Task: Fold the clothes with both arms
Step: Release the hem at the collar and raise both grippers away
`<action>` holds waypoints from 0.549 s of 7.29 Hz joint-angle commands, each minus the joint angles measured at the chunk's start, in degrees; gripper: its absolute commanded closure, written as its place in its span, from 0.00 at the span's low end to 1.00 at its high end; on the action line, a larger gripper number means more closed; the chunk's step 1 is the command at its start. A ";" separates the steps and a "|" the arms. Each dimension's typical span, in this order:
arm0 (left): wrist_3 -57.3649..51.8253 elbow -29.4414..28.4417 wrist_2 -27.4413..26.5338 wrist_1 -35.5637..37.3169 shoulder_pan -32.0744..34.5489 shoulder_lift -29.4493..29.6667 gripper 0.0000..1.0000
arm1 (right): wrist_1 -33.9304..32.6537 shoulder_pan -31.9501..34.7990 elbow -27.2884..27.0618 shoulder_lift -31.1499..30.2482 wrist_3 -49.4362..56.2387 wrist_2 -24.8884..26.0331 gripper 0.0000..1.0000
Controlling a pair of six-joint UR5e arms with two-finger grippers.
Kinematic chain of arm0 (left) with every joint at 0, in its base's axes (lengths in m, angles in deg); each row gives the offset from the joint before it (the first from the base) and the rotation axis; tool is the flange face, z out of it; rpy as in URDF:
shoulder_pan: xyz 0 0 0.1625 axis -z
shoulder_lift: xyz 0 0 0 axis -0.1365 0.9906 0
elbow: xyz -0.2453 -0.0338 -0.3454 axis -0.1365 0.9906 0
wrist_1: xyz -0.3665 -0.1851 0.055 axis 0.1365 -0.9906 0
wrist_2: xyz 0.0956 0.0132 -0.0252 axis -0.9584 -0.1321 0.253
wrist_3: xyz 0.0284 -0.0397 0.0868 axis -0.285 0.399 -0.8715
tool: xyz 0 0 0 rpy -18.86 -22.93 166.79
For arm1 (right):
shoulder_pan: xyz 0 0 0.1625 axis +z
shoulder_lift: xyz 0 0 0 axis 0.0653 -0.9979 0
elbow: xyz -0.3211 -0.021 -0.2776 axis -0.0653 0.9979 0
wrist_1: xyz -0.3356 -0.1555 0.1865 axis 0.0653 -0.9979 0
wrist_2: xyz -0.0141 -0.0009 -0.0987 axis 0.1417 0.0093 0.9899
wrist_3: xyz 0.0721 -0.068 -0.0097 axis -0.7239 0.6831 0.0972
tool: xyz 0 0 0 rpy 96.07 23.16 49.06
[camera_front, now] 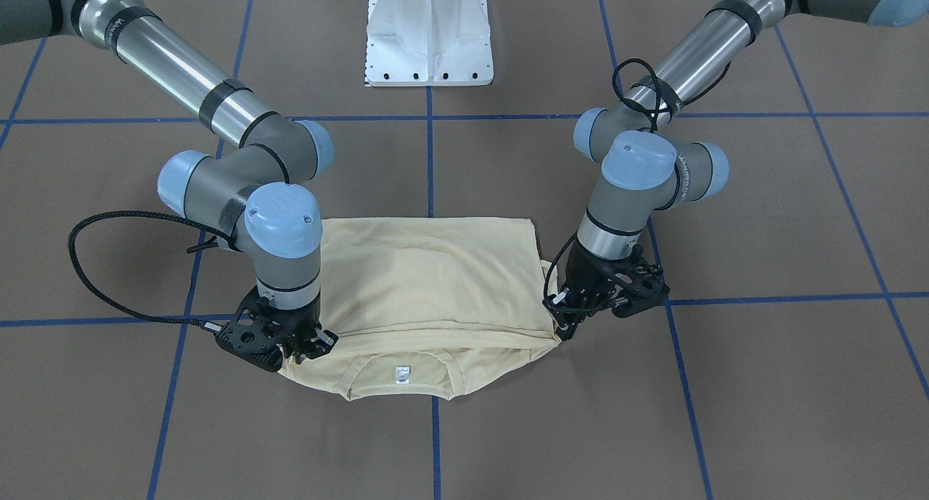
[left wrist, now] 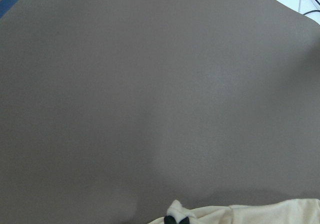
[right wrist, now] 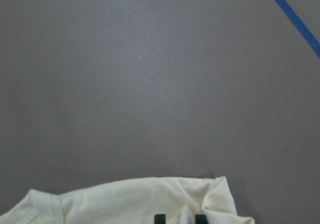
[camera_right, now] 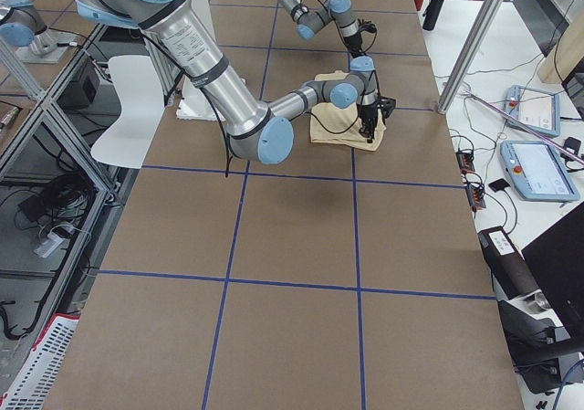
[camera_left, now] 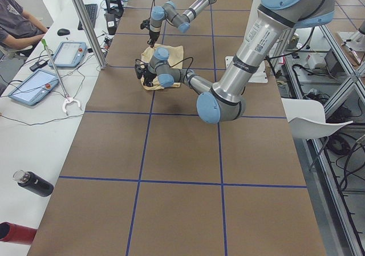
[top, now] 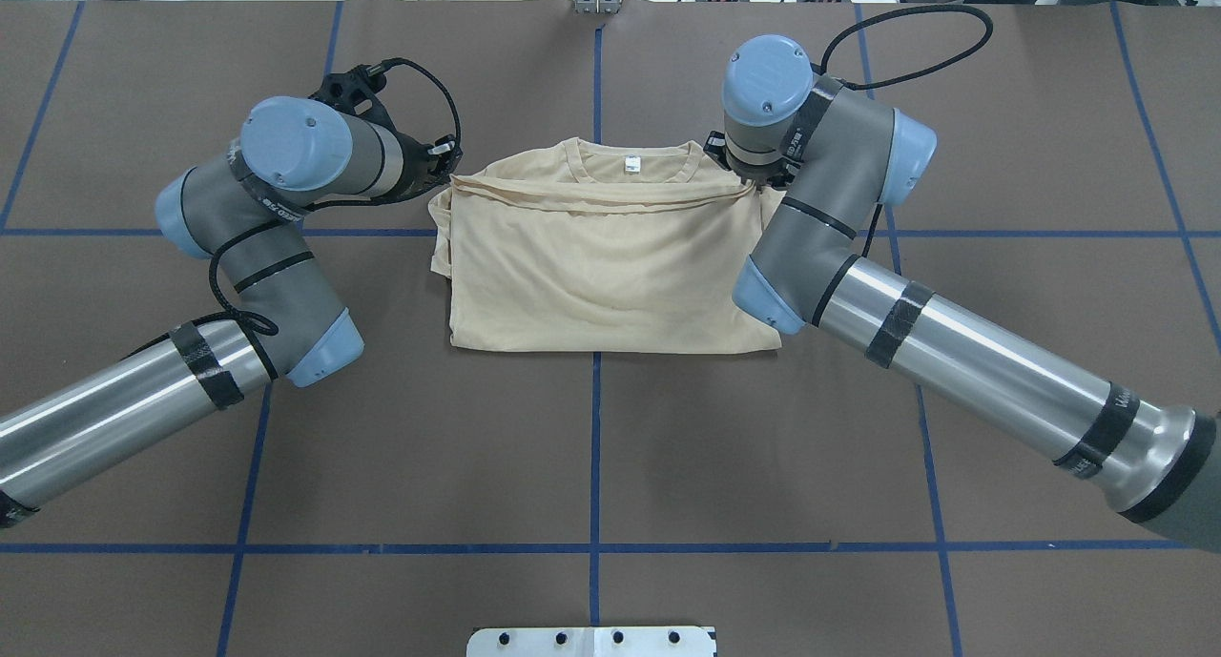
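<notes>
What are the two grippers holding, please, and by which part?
Both pinch the T-shirt: left gripper and right gripper each hold one end of its folded-over edge near the collar.

- One pale yellow T-shirt (top: 610,276), spanning from claw to claw.
- One small white neck tag (camera_front: 401,373), midway between the claws.
- Two silver-tubed robot arms with grey joints and light blue caps: left arm (top: 95,419), right arm (top: 983,371).
- Two black two-finger grippers: left gripper (camera_front: 565,324), right gripper (camera_front: 310,346).
- One white metal pedestal base (camera_front: 430,32), well apart from both claws.
- Two blue-edged touchscreen tablets (camera_left: 69,53) (camera_left: 33,86) and one black bottle (camera_left: 34,183), far from either claw.
</notes>
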 commanded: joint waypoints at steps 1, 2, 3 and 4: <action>-0.02 -0.13 0.09 -0.07 0.09 0.21 0.71 | 0.40 0.41 1.03 1.25 -0.27 0.04 0.22; -0.11 0.05 0.09 -1.20 0.52 0.21 0.71 | 0.31 1.55 0.94 1.52 -0.45 -0.14 0.21; -0.20 1.96 1.39 -2.26 2.35 0.12 0.71 | 0.49 3.65 0.07 0.83 -0.19 -0.75 0.20; -0.29 5.03 2.80 -1.74 3.07 -0.66 0.71 | 0.40 4.71 -4.81 -2.75 -1.15 -1.71 0.21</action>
